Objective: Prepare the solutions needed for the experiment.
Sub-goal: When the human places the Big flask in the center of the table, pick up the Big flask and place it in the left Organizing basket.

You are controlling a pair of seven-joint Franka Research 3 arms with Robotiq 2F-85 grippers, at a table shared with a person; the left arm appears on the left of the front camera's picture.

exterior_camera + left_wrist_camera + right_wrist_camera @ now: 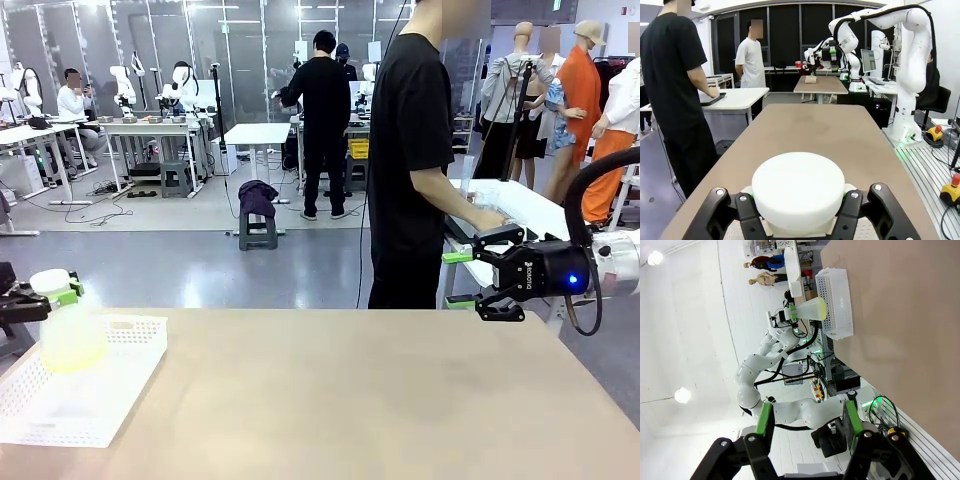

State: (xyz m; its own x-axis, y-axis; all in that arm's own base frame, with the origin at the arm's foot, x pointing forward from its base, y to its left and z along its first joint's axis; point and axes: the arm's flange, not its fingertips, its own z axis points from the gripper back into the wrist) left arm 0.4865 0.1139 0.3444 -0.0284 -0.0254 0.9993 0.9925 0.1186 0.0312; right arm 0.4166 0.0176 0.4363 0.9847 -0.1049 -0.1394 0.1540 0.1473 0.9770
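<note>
At the far left, my left gripper (58,296) is shut on the neck of a clear conical flask (70,335) just under its white round cap (50,283). A shallow pale yellow solution (72,352) lies in the flask's bottom. The flask hangs over the white perforated basket (120,385). In the left wrist view the cap (798,187) sits between the fingers (747,212) of my left gripper (798,212). My right gripper (460,278) stands open in the air off the table's far right side. Nothing lies between its green pads (764,422); far off are the flask (812,309) and basket (837,305).
The tan table (350,400) stretches bare from the basket to the right edge. A person in black (410,150) stands at the far side, turned toward a white side table (530,210) at the right, hands on it.
</note>
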